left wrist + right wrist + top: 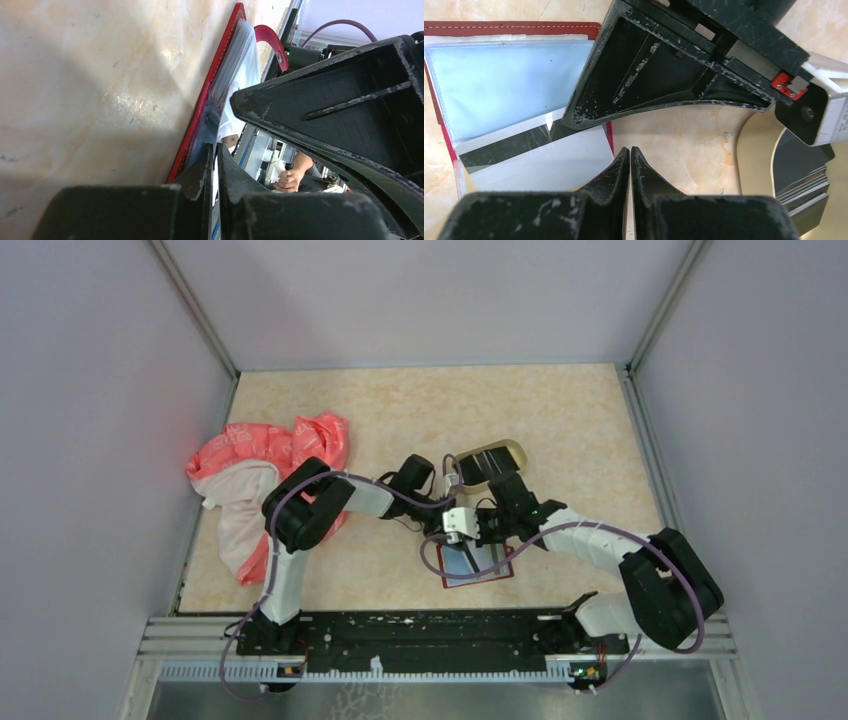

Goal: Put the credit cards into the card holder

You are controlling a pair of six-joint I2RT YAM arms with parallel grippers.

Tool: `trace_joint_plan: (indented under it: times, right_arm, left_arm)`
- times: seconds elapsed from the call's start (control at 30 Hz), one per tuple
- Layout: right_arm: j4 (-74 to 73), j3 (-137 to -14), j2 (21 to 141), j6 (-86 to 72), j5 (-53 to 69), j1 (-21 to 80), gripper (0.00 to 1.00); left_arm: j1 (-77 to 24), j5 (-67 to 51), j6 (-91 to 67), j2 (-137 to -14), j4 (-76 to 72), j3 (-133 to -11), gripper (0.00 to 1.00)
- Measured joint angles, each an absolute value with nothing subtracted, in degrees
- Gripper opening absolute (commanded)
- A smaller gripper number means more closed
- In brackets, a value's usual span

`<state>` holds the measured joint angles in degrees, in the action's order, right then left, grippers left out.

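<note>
left claw (215,148) pressed together, tip on card holder (514,26), likely pinning it; right claw (629,151) likewise, beside half-sleeved striped card (534,161), likely for nudging.

The table (560,420) has a pale beige top with a marbled pattern. Soft light lies quite evenly on it, and the left wrist view shows one brighter, glossy patch. Plain light grey walls (430,300) close it in at the back, on the left and on the right, with slim metal posts (197,310) standing in the two far corners, and along the near edge a black rail (420,630) runs on a silver metal frame (450,672).
</note>
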<state>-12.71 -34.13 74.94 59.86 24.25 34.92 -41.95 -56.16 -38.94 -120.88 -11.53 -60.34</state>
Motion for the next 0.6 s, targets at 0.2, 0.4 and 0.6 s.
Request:
trace_joint_plan:
  times: [0.2, 0.4, 0.6]
  right_arm:
    - [-13.47, -34.13, 75.72, 60.93, 24.29, 35.24, 0.04]
    - [-15.75, -34.74, 76.34, 63.44, 25.17, 35.24, 0.04]
    - [-18.55, -36.18, 77.01, 64.93, 25.54, 35.24, 0.03]
  left_arm:
    - [-42.02, -56.27, -38.94, -121.05, -11.51, -60.55, 0.10]
    - [-42.26, -56.31, -38.94, -121.10, -11.51, -60.64, 0.14]
    - [-42.35, -56.23, -38.94, -121.12, -11.53, -60.64, 0.18]
